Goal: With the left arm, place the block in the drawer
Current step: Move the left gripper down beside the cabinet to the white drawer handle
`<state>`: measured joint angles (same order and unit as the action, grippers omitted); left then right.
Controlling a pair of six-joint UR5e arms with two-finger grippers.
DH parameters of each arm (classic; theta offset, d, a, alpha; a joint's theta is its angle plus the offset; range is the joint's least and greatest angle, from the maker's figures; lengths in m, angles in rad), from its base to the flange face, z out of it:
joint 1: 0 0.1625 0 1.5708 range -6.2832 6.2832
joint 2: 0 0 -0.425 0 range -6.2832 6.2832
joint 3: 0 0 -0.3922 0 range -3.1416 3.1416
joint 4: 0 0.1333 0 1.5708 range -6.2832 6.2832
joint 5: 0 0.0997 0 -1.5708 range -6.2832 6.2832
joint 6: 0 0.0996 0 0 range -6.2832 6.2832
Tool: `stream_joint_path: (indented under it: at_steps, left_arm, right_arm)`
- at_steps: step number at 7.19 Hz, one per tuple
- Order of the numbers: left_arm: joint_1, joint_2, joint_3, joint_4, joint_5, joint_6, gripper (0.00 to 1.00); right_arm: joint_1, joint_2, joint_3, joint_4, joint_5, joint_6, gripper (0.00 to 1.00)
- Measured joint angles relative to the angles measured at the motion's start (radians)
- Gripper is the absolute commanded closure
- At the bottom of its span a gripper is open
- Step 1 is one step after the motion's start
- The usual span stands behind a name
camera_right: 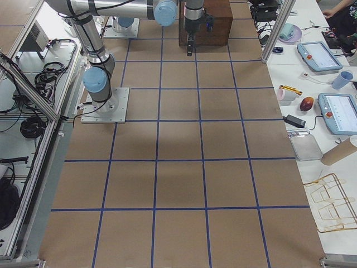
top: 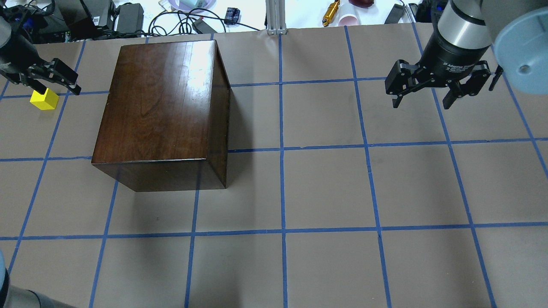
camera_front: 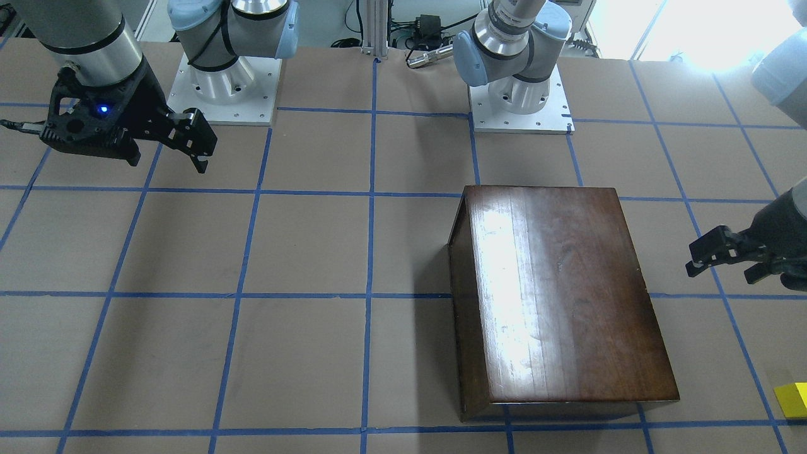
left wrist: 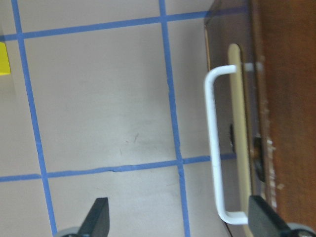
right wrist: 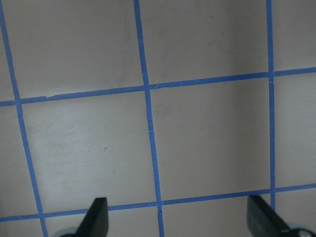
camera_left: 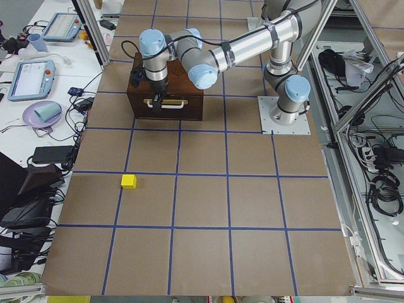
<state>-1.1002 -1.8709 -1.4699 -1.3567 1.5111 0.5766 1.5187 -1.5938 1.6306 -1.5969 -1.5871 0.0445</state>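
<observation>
Brown table (top: 325, 188) carried the cabinet (top: 158, 102), its drawer (camera_left: 189, 106) shut. With the left gripper (top: 58, 83) fingers (left wrist: 98, 221) spread beside the handle (left wrist: 213, 148), a shallow hook could have slipped or dragged the cabinet.

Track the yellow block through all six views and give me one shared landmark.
Front-facing: block, lower right edge.
Overhead: block, upper left.
Exterior left: block, left of centre.
Exterior right: not visible.
Left wrist: block, upper left edge, cropped.
Right wrist: not in it.
Landmark: dark wooden cabinet, in every view but right wrist.
</observation>
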Motion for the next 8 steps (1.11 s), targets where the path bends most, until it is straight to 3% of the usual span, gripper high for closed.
stream_joint_path:
  at_steps: [8]
  left_arm:
    - [0.068,-0.113,-0.056,0.025,-0.279,0.054,0.00]
  right_arm:
    - [0.000,0.000,0.000,0.000,0.000,0.000,0.00]
